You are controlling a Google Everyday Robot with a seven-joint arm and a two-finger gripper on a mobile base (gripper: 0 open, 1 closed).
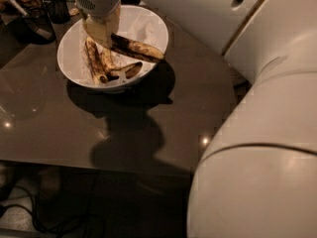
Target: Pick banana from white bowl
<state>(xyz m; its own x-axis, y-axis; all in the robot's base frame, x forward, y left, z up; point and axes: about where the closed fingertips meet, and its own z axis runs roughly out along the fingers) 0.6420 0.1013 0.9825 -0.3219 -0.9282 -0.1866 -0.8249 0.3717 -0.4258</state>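
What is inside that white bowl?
A long dark banana, two shorter bananas and crumpled white paper. The robot's hand reaches into the bowl, hiding the dark banana's upper end.

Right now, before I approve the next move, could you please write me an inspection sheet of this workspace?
Surface: brown glossy table, with light reflections and the arm's shadow on it.
Job's things: white bowl with paper lining; dark banana across its right side; shorter bananas lower inside.
Clutter: dark containers beyond the bowl, far left.
Grippers: gripper over the bowl, at the dark banana's left end.
Cables: dark cables on the floor, bottom left.
Surroundings: robot's white arm fills the right side.
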